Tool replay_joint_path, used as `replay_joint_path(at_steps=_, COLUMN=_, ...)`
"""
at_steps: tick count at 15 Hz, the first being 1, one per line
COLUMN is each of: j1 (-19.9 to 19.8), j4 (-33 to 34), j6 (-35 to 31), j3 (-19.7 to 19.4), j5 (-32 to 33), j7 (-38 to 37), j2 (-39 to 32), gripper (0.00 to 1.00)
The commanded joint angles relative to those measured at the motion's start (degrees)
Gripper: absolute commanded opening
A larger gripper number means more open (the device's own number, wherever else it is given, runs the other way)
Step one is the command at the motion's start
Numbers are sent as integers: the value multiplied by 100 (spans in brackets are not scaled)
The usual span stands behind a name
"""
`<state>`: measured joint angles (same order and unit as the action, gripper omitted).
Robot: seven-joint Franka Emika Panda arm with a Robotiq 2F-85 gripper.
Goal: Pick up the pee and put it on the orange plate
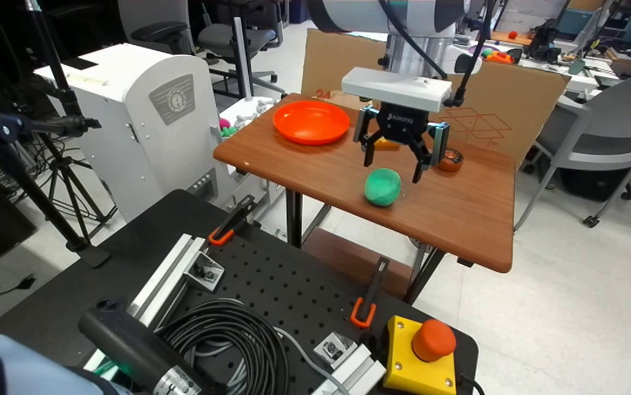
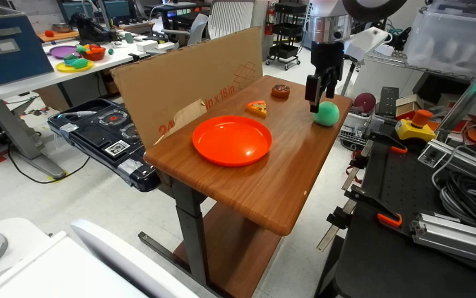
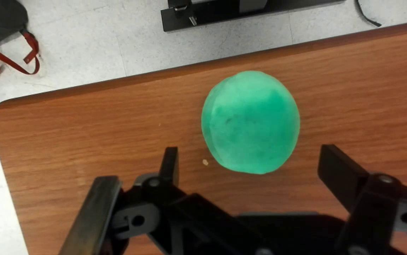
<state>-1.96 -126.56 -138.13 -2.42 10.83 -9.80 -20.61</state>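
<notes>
The pee (image 1: 382, 187), a roundish green toy, sits on the brown wooden table near its edge. It also shows in an exterior view (image 2: 327, 114) and in the wrist view (image 3: 251, 122). The orange plate (image 1: 311, 122) lies on the same table, apart from the pee; it also shows in an exterior view (image 2: 232, 140). It is out of the wrist view. My gripper (image 1: 393, 168) is open and empty, its fingers pointing down above the table close to the pee. In the wrist view my gripper's fingertips (image 3: 248, 153) stand apart, with the pee ahead of and between them.
A yellow-orange pizza wedge (image 2: 257, 108) and a brown-orange round piece (image 2: 280, 91) lie on the table (image 2: 300, 136). A cardboard sheet (image 2: 196, 74) stands along one side. A black bench (image 1: 288, 285) with clamps and a yellow stop button box (image 1: 411, 365) stands beside the table.
</notes>
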Motion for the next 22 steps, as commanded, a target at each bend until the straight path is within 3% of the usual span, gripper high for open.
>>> replay_joint_path(at_steps=1, j1=246, j4=290, j6=227, j3=-197, j5=116, j7=-219, j2=-369, gripper=100)
replay_joint_path(at_steps=4, j1=372, j4=336, j6=378, j3=-287, j5=119, j7=-381, j2=-535, gripper=100)
replay_joint_path(at_steps=5, j1=397, j4=355, j6=443, j3=-297, j5=101, j7=-383, j2=-572, gripper=75)
replay_joint_path(at_steps=6, j1=419, j4=352, j6=474, j3=-289, j5=71, j7=-382, j2=-580, gripper=74)
replay_joint_path(at_steps=12, j1=573, j4=146, j6=508, j3=-47, j5=-127, j7=-250, j2=47, gripper=27)
replay_joint_path(at_steps=16, j1=695, j4=239, j6=378, j3=327, j5=-523, j7=-246, j2=494, gripper=5)
replay_joint_path(at_steps=22, j1=987, j4=1030, j6=165, j3=609, j5=-818, j7=-460, j2=178, gripper=7)
